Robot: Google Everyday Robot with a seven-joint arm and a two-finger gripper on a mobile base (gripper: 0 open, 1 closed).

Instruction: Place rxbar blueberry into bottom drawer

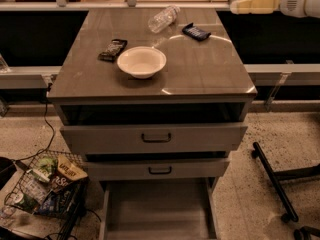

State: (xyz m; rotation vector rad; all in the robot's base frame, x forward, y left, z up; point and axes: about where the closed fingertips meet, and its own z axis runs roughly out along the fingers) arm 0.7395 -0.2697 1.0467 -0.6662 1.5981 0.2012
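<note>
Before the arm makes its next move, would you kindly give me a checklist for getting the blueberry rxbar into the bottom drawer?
1. The bottom drawer is pulled open, interior showing: ok.
2. The rxbar blueberry lies flat at the far right of the cabinet top, nothing on it: ok.
3. The gripper is at the bar: not ok; it hangs at the picture's top right, past the cabinet's right edge.
4. The water bottle lies on its side left of the bar, apart from it: ok.
5. The dark bar sits left of the bowl, far from the target: ok.
</note>
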